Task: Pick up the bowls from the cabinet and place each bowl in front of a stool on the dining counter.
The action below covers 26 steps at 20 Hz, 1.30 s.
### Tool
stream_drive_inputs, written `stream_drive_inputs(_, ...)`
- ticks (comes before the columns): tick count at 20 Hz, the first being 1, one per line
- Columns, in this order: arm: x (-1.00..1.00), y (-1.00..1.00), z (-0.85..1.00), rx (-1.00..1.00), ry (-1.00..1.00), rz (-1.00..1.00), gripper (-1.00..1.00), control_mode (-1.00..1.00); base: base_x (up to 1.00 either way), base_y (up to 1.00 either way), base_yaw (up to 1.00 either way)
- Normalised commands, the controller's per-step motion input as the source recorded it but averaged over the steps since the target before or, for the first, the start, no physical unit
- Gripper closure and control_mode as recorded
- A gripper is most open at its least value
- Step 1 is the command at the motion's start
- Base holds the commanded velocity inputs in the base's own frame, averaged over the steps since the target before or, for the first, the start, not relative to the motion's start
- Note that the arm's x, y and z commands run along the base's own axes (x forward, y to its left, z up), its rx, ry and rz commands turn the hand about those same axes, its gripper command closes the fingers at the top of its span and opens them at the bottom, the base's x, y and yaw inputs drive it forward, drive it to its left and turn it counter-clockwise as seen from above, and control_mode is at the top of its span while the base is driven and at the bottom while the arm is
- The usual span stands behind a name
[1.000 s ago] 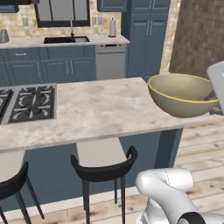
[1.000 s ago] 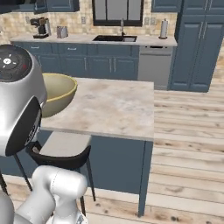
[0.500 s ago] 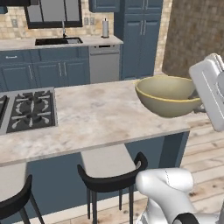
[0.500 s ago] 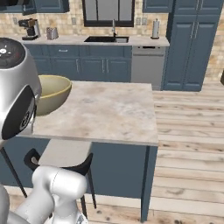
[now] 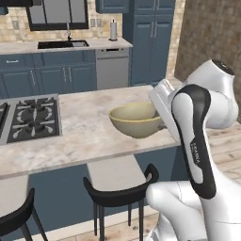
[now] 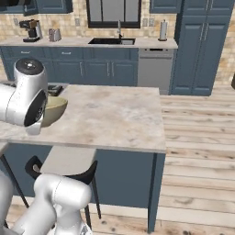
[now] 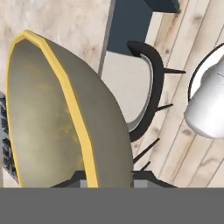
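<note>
The olive-beige bowl with a yellowish rim hangs low over the dining counter near its front edge. My gripper is shut on the bowl's right rim. A black stool stands below the bowl. In the right base view my arm hides part of the bowl over the counter. In the hand view the bowl is seen edge on, my gripper pinches its rim, and the stool lies beneath. I cannot tell whether the bowl touches the counter. Blue cabinets are in view along the back wall.
A gas cooktop sits in the counter left of the bowl. A second stool stands at the lower left. The back counter carries a sink and a coffee machine. Wooden floor lies right of the island.
The whole view has shifted as the base drove. Relative to the counter, the bowl in my gripper has come from beyond its right end to over the top, above the stool.
</note>
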Motion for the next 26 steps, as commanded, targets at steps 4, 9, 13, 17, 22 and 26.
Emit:
stream_drive_inputs(4,1.00,-0.04,-0.66,0.07,0.04,0.18,1.00,-1.00,0.00,0.00,0.00)
stream_drive_inputs(9,1.00,-0.40,-0.32,0.16,0.02,0.13,1.00,-1.00,0.00,0.00,0.00)
stream_drive_inputs(13,1.00,-0.22,-0.19,0.10,0.05,0.12,1.00,-1.00,0.00,0.00,0.00)
stream_drive_inputs(17,0.95,-0.01,-0.35,0.01,0.08,0.05,1.00,-1.00,0.00,0.00,0.00)
stream_drive_inputs(22,0.64,0.17,-0.46,-0.04,0.07,0.00,1.00,-1.00,0.00,0.00,0.00)
stream_drive_inputs(26,0.45,0.00,-0.44,-0.05,0.00,0.00,1.00,-1.00,0.00,0.00,0.00)
